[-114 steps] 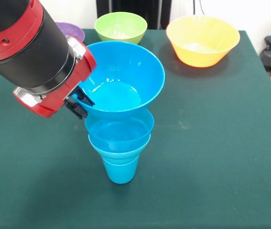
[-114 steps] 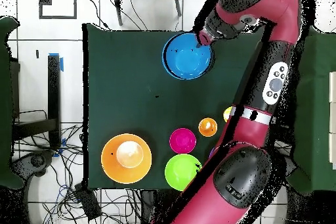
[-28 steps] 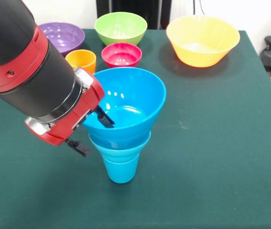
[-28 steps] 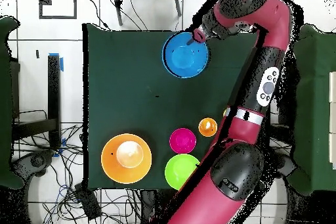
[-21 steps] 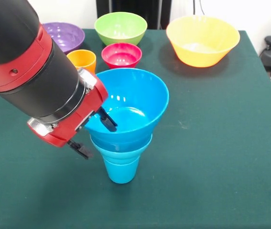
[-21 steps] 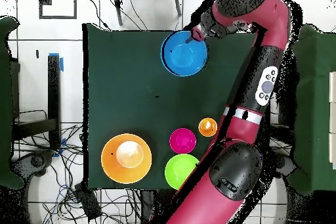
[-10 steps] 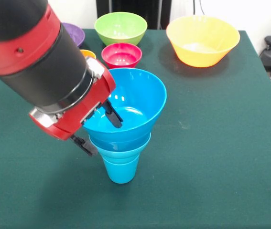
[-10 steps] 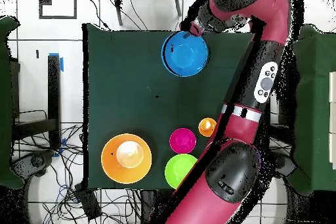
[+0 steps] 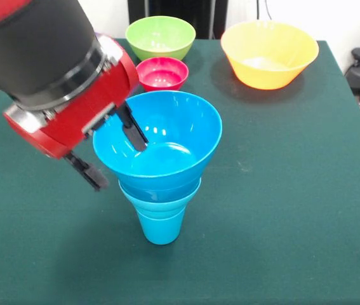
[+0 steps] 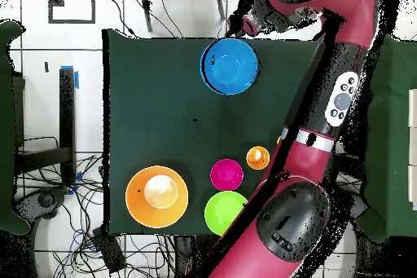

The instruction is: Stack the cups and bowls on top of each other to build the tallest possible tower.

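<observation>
the tower (image 9: 160,184) is seen toward the front of the green worktop (image 9: 294,190): a blue cup (image 9: 160,225) at the base, a small blue bowl (image 9: 160,192) seated in it, and a wider blue bowl (image 9: 160,143) on top. the gripper (image 9: 111,151) is set over the left rim of that top bowl, with both of the fingers (image 9: 132,127) raised clear of the plastic. the fingers are spread apart and nothing is held, as far as can be judged.

the stack is top-heavy on a narrow foot, so it is judged easy to upset. if a finger is dragged sideways too low, the rim can be caught and the whole tower tipped or slid. the wide red and black wrist hangs close beside the bowl, and a small swing could knock it.

the red bowl (image 9: 161,73), green bowl (image 9: 160,37) and yellow-orange bowl (image 9: 269,53) wait at the far side, well apart from the tower. an orange cup (image 10: 257,157) shows only from overhead. a wider bowl set off-centre on top could make the stack lean.
</observation>
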`<action>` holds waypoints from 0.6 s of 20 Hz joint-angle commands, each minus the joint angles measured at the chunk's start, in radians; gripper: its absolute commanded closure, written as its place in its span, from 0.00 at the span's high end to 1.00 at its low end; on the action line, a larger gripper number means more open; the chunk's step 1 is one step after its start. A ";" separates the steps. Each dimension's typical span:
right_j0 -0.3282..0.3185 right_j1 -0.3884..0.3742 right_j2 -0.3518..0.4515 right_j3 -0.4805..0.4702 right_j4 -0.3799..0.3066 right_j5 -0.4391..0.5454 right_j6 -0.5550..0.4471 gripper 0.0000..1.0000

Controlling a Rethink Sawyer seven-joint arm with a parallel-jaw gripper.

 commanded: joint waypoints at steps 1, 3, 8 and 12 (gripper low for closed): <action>-0.001 -0.046 -0.046 -0.015 -0.055 0.074 0.137 1.00; 0.001 -0.043 -0.031 -0.029 -0.078 0.079 0.127 1.00; 0.011 -0.083 0.070 -0.094 -0.213 0.170 0.093 1.00; -0.008 -0.104 0.026 -0.067 -0.220 0.174 0.047 1.00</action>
